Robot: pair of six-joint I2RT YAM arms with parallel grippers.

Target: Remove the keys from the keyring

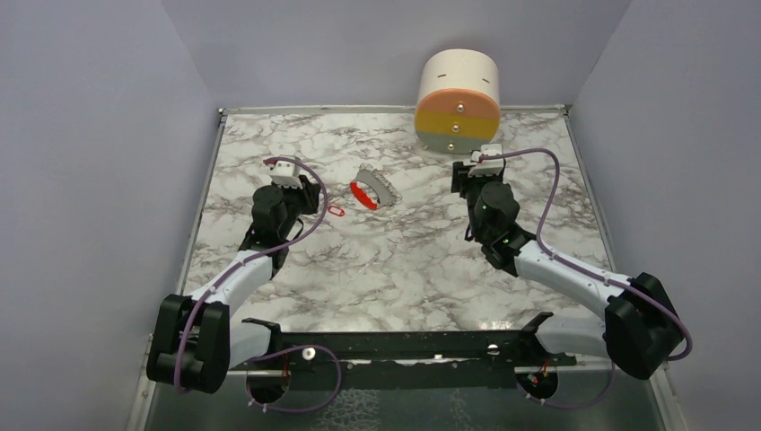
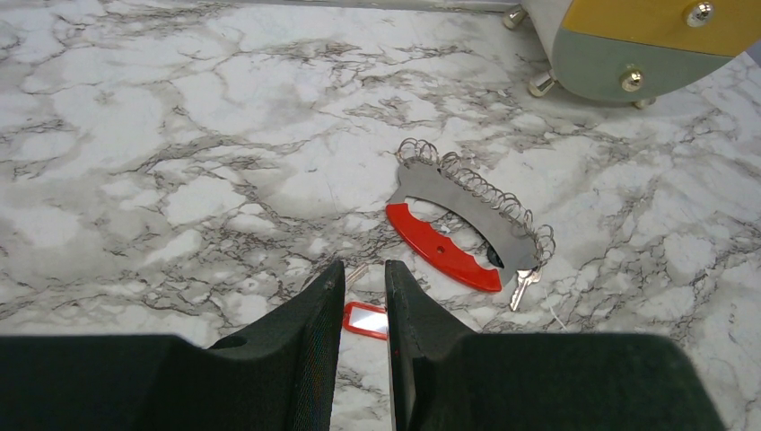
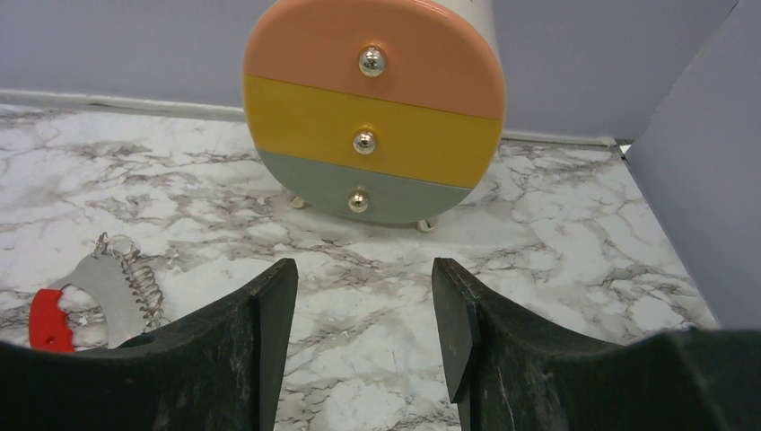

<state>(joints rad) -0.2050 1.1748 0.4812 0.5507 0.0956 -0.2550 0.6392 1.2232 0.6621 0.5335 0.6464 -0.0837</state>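
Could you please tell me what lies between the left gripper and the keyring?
The red key tag lies on the marble between the left gripper and the keyring, clearest in the left wrist view.

A tabletop (image 1: 395,269) patterned in white-and-grey marble makes up the floor of the cell, with a thin metal strip (image 1: 395,109) along its far edge and plain, matte lavender-grey walls (image 1: 99,135) closing it in on three sides. At the far edge, right of centre, stands a small round drawer unit (image 1: 458,103) on short metal feet — three fronts stacked peach, yellow and grey-green, each with one shiny round knob (image 3: 363,141). The light is soft and even — shadows are faint.
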